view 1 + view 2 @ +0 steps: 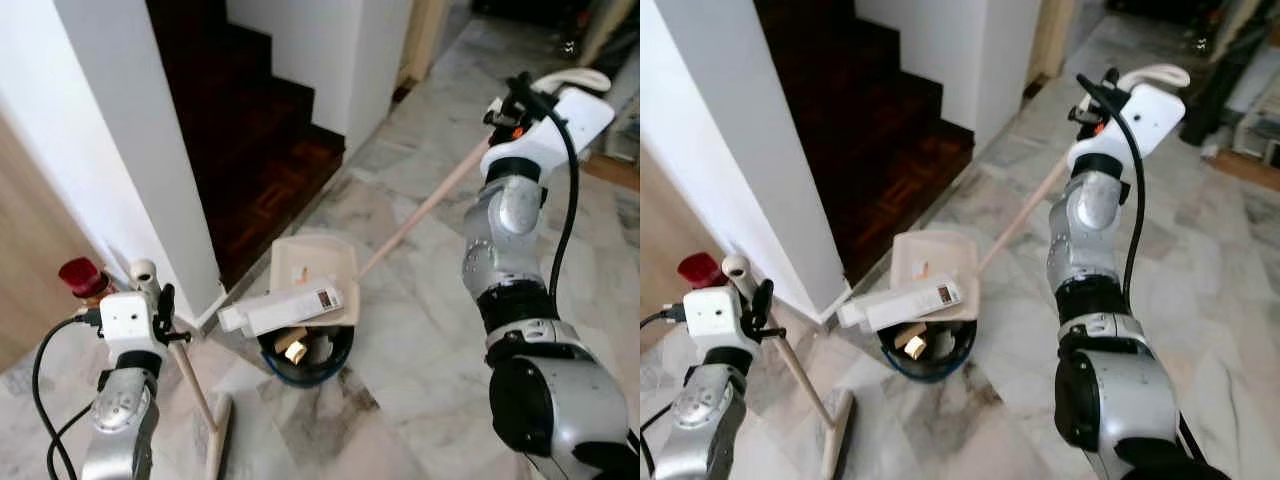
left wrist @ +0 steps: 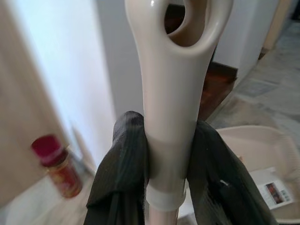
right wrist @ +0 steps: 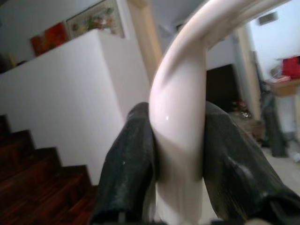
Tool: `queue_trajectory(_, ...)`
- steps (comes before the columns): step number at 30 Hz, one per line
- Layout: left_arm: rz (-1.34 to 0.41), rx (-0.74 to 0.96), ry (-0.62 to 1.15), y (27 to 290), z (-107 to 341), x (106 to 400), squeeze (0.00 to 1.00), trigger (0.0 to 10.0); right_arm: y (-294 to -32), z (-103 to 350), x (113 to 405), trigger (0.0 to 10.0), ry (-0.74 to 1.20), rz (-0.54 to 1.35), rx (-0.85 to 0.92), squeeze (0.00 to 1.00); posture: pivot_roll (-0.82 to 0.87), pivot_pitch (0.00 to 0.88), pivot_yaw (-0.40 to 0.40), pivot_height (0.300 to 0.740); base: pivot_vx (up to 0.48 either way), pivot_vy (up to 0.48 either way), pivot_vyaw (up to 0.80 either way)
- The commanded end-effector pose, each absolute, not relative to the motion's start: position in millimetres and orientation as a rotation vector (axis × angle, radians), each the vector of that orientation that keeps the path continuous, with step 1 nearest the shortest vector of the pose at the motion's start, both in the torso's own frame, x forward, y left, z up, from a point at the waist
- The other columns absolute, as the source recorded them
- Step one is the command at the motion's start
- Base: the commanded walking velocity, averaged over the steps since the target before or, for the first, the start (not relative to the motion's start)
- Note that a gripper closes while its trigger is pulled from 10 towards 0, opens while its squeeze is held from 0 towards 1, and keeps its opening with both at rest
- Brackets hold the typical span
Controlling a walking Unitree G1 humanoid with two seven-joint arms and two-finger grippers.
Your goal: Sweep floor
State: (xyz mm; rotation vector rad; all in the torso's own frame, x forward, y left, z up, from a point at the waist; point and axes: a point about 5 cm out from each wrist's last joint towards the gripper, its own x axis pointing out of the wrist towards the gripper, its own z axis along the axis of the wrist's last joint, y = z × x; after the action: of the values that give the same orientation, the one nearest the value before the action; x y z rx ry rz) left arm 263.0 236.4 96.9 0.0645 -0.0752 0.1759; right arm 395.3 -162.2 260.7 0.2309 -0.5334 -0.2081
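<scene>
Over bin, dustpan handle runs up-right to right claw.

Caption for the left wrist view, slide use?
Left claw clamped on broom handle; dustpan and red-capped jar behind.

One broom, one dustpan, one bin, one jar.

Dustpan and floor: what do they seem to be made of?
The dustpan looks like moulded cream plastic, smooth and matte; its handle, clamped in the right tool, shows a glossy highlight. The floor appears to be polished marble or marble-look tile, judging by grey veining and faint grout lines.
</scene>
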Motion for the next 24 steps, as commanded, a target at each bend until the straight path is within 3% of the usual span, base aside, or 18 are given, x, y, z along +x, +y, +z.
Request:
queue_trajectory(1, 0.146, 0.069, -0.115, 227.2, 104.2, 267.5, 0.0, 10.0, -184.1, 282.4, 390.9, 10.0, -0.628, -0.268, 0.258, 0.0, 0.15, 0.035, -0.06, 0.74, 0.405, 0.0, 0.0)
queue_trajectory(14, 0.143, 0.072, -0.135, 226.9, 108.2, 269.1, 0.0, 10.0, -183.1, 282.5, 390.5, 10.0, -0.636, -0.261, 0.284, 0.0, 0.15, 0.028, -0.063, 0.74, 0.393, 0.0, 0.0)
queue_trajectory(24, 0.135, 0.067, -0.141, 227.4, 108.4, 266.7, 0.0, 10.0, -174.6, 293.1, 389.6, 10.0, -0.687, -0.143, 0.281, 0.0, 0.15, 0.045, -0.056, 0.74, 0.0, 0.0, 0.0)
